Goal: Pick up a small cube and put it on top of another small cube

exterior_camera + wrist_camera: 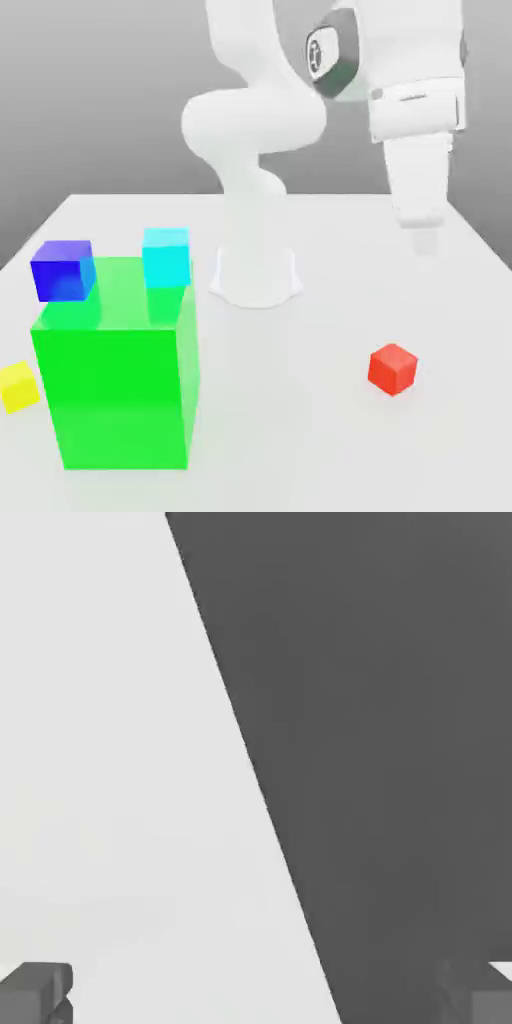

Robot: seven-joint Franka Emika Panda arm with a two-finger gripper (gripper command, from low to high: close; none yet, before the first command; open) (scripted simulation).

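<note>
The small cube, glossy red, rests on the white table toward the exterior view's right, with nothing touching it. My gripper hangs high over the table's far right side, well above and behind the red cube. In the hand view the gripper is open, its two grey fingertips wide apart with nothing between them. Other small cubes sit on the exterior view's left: a yellow one, a blue one and a cyan one.
A big green block stands at the exterior view's left, with the blue and cyan cubes on top of it and the yellow one to its left. The arm's white base sits at the table's middle back. The hand view looks down on the table's edge and the dark floor beyond.
</note>
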